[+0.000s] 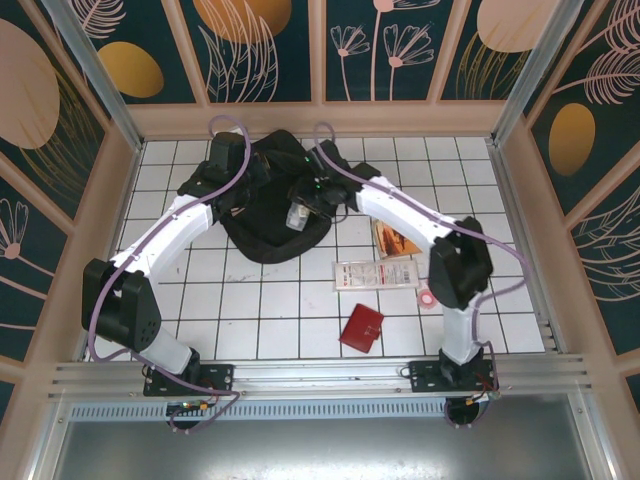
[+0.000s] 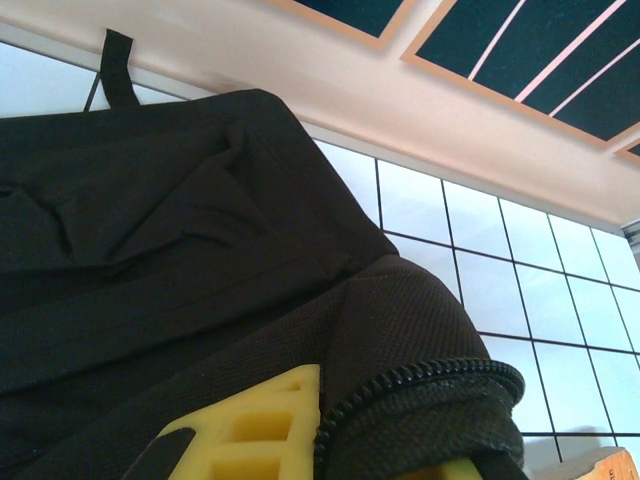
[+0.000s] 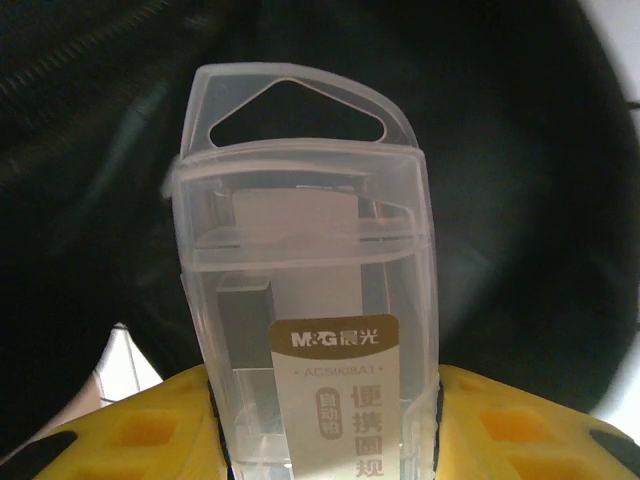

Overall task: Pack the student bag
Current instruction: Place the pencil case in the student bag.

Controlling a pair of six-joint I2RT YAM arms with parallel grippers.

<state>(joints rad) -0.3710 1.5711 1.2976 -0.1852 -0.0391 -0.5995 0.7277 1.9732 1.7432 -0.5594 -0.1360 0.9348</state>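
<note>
The student bag (image 1: 268, 238) is a large black backpack lying at the back middle of the tiled table. My left gripper (image 1: 262, 172) is shut on the bag's zipper edge (image 2: 420, 382), which is pinched between its yellow fingers (image 2: 262, 420), and it lifts the fabric (image 2: 200, 250). My right gripper (image 3: 320, 445) is shut on a clear plastic case (image 3: 310, 280) with a brown and white label. That case (image 1: 298, 213) hangs over the bag's dark opening (image 3: 520, 150), standing up from the yellow fingers (image 3: 530, 425).
To the right of the bag lie an orange-brown booklet (image 1: 392, 238), a flat white pack (image 1: 373, 274), a small pink roll (image 1: 428, 297) and a red wallet (image 1: 362, 328). Dark patterned walls with beige frames (image 1: 320, 120) ring the table. The bag's top loop (image 2: 118, 65) reaches the back wall.
</note>
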